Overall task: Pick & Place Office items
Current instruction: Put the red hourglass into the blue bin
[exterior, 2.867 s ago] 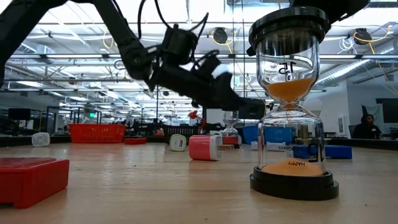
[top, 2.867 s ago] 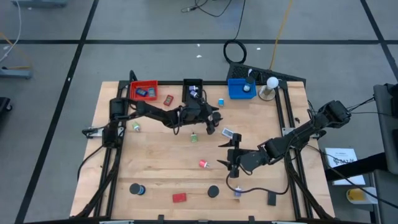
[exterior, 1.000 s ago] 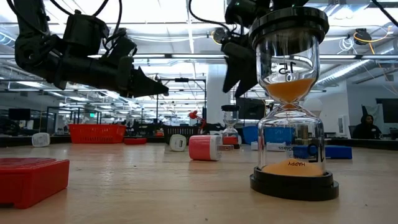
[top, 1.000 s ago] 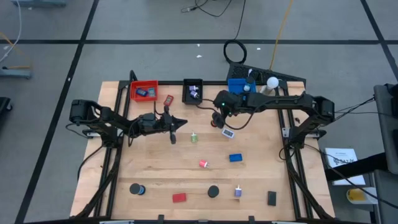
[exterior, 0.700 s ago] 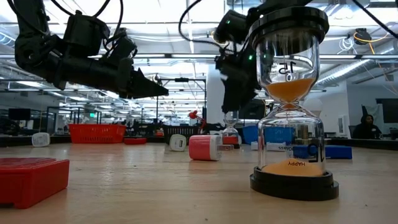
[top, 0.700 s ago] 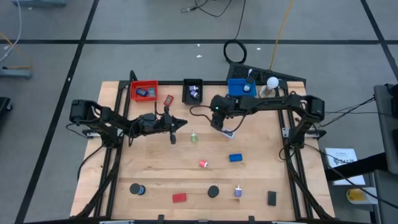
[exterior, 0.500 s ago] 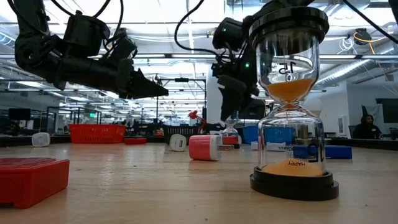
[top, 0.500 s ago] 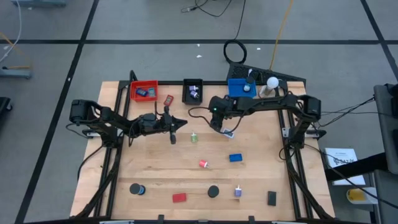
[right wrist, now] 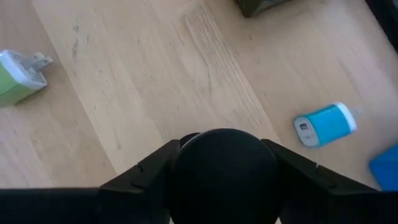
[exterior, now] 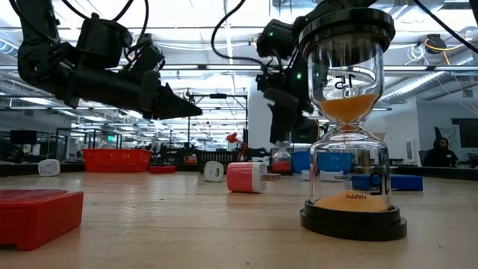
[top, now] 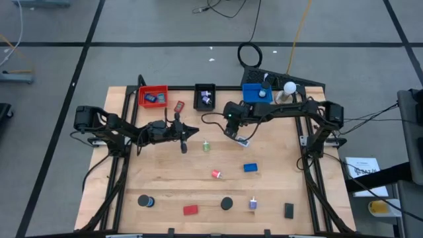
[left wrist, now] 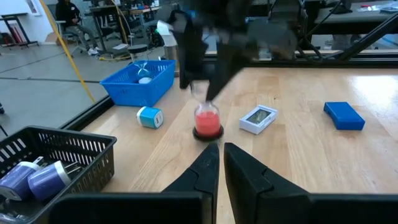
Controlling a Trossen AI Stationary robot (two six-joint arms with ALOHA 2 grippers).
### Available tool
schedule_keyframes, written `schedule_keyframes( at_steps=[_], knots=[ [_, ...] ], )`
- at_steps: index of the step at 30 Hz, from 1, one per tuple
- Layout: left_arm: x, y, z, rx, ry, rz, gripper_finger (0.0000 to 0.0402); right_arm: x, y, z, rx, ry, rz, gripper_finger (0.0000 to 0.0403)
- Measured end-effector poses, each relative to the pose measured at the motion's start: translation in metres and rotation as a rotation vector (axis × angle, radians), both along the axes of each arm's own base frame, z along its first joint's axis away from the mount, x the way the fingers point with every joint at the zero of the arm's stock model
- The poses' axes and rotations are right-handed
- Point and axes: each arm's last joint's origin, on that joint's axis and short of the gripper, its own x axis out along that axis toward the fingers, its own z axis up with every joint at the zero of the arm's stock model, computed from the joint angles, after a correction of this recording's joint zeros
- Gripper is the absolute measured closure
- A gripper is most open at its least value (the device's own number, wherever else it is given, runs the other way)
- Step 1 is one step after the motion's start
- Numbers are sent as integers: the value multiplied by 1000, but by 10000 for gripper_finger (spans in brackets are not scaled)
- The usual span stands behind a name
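Note:
A small hourglass with red sand [left wrist: 207, 119] stands upright on its black base near the table's middle, toward the far side. My right gripper [right wrist: 224, 186] reaches down onto it from above, its fingers shut on the top cap; it also shows in the high view [top: 230, 131] and the low view [exterior: 281, 134]. My left gripper [top: 192, 131] hangs shut above the table to the hourglass's left, pointing at it and holding nothing. Loose office items lie around: a white-framed box [top: 242, 141], a blue block [top: 250, 168], a green plug [top: 206, 146] and a teal plug [left wrist: 149, 116]. My right gripper pinches the hourglass's round black top cap [right wrist: 224, 158] between its two fingers, one on each side. The fingers come from above, slanting down from the table's right. The hourglass stands upright with its base [left wrist: 207, 132] on the table.
A red tray [top: 153, 96], a black tray [top: 205, 96] and a blue tray [top: 256, 94] line the far edge, with a white ball lamp [top: 289, 87] beside them. A large hourglass with orange sand [exterior: 349, 119], a red block [top: 190, 210] and other items lie near the front edge.
My right gripper has sunk and gone well toward the table's far edge, down over the small hourglass, and its fingers have drawn in around the top cap. The hourglass stays standing where it was.

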Motion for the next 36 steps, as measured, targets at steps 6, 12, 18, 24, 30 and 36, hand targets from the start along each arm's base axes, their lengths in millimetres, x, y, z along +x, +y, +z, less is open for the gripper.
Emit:
schedule_keyframes(
  at_steps=[6,12,18,24,30,36],
  knots=[
    [0,0,0,0,1,1,369,-28,-14,48,-20,-129,-93,200],
    [0,0,0,-1,1,1,369,-68,-67,73,-91,-188,-294,203],
    [0,0,0,-1,1,2,369,-98,-125,62,-91,-168,-407,200],
    [0,1,0,2,1,5,369,-107,-155,49,-110,-161,-406,201],
    [0,1,0,1,1,5,369,-100,-169,34,-88,-86,-382,200],
    [0,1,0,1,2,5,369,-94,-175,18,-84,-36,-345,198]
  ],
)
